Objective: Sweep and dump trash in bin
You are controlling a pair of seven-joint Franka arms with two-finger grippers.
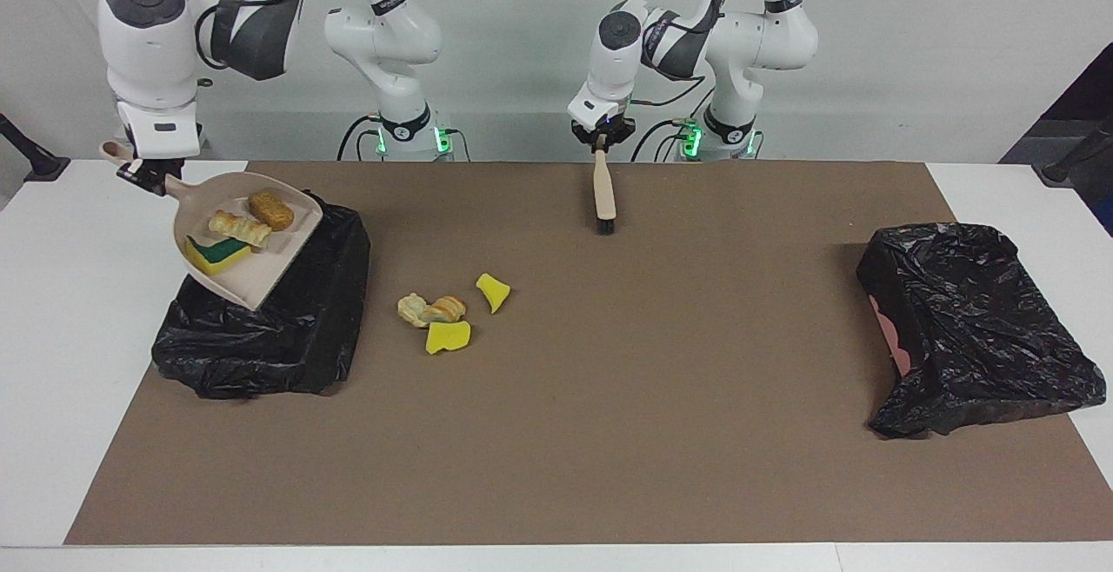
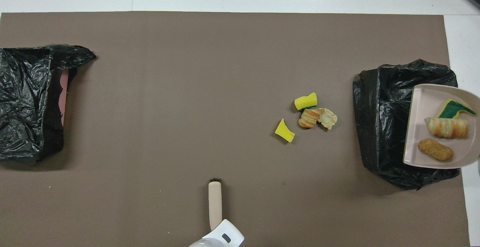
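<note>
a: where was your right gripper (image 1: pixel 149 179) at this moment?

b: it hung over the edge of the black-bagged bin (image 1: pixel 278 329) at the right arm's end of the table, jaws clamped on the handle of the beige dustpan (image 1: pixel 248 281). the pan was tilted, its open lip lower than the handle and over the bin's bag.

a: what did your dustpan carry?

b: three scraps: a tan-brown breaded lump (image 1: pixel 270 209), a striped pastry-like lump (image 1: pixel 239 227), and a yellow sponge bit with a green layer (image 1: pixel 217 253). in the overhead view the pan (image 2: pixel 423 127) covered part of the bin (image 2: pixel 382 127), with the same three pieces on it.

a: and the trash you left on the mat?

b: four pieces lay on the brown mat (image 1: pixel 609 424) beside the bin, toward the middle of the table. two bread-like lumps (image 1: pixel 432 309) touched each other; one yellow sponge bit (image 1: pixel 449 337) lay just beside them, farther from the robots; a second yellow bit (image 1: pixel 493 291) sat near them, toward the left arm's end.

a: your left gripper?

b: the left gripper (image 1: pixel 601 144) was over the mat's edge nearest the robots, jaws closed on the handle of the small brush (image 1: pixel 603 194), bristles pointing down. a second black-bagged bin (image 1: pixel 974 329) stood at the left arm's end, well apart from the scraps.
</note>
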